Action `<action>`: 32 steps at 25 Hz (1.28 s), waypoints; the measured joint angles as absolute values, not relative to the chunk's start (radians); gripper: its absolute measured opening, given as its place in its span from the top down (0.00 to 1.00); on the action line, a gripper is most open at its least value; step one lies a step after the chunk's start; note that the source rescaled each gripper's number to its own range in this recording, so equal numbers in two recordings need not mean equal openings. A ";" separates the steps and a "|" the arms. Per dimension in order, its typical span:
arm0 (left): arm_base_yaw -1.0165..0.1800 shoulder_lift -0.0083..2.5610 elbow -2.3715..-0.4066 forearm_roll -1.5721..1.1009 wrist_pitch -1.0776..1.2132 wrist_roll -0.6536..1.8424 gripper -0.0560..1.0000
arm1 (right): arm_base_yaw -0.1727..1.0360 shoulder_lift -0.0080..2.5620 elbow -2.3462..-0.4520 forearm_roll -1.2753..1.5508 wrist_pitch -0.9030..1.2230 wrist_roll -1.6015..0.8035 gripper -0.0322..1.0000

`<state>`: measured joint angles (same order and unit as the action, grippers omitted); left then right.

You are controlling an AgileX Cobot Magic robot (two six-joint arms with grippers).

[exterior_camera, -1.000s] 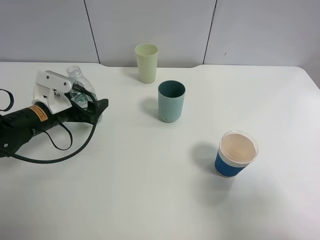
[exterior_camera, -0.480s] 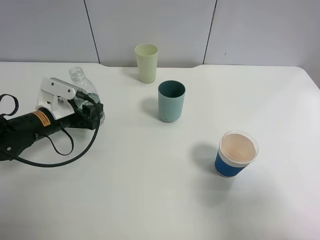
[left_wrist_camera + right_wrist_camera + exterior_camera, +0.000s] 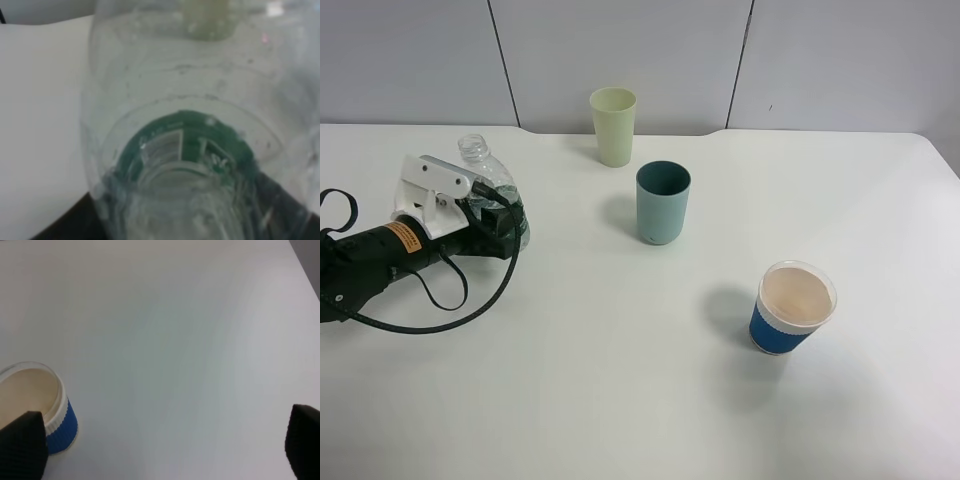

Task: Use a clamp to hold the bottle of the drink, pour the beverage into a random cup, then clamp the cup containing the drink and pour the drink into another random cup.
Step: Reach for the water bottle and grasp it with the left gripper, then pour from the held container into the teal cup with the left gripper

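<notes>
A clear plastic bottle (image 3: 480,170) with a green label stands upright at the left of the table. My left gripper (image 3: 506,222) is closed around its lower body. In the left wrist view the bottle (image 3: 190,125) fills the frame, with a dark part of the gripper along the bottom edge. A pale green cup (image 3: 613,126) stands at the back. A teal cup (image 3: 663,203) stands in front of it. A blue paper cup (image 3: 793,308) with a white rim stands at the right front, and it also shows in the right wrist view (image 3: 42,410). My right gripper (image 3: 162,445) is open and empty, above the table beside the blue cup.
The white table (image 3: 620,380) meets a grey panelled wall (image 3: 820,60) at the back. The left arm's black cable (image 3: 440,300) loops on the table in front of the arm. The table's right edge (image 3: 945,170) is near the right arm.
My left gripper closed around the bottle a second ago and now holds it. The bottle has shifted slightly. The cups have not moved.
</notes>
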<state>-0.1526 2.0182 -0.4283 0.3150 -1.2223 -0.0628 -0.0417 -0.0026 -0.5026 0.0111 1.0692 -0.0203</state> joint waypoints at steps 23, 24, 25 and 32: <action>-0.473 1.826 -0.432 -0.592 -1.117 0.148 0.93 | -0.042 -0.003 -0.503 0.011 1.069 -0.020 0.17; -0.492 1.818 -0.442 -0.640 -1.098 0.186 0.93 | -0.042 -0.003 -0.503 0.011 1.069 -0.020 0.17; -0.509 1.809 -0.452 -0.685 -1.079 0.222 0.93 | -0.042 -0.003 -0.503 0.011 1.069 -0.020 0.17; -0.598 1.766 -0.604 -0.951 -0.885 0.521 0.93 | -0.042 -0.003 -0.503 0.011 1.069 -0.020 0.17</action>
<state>-0.5980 1.7661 -0.6037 -0.9507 -0.8849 0.5213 -0.0417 -0.0026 -0.5026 0.0111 1.0692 -0.0203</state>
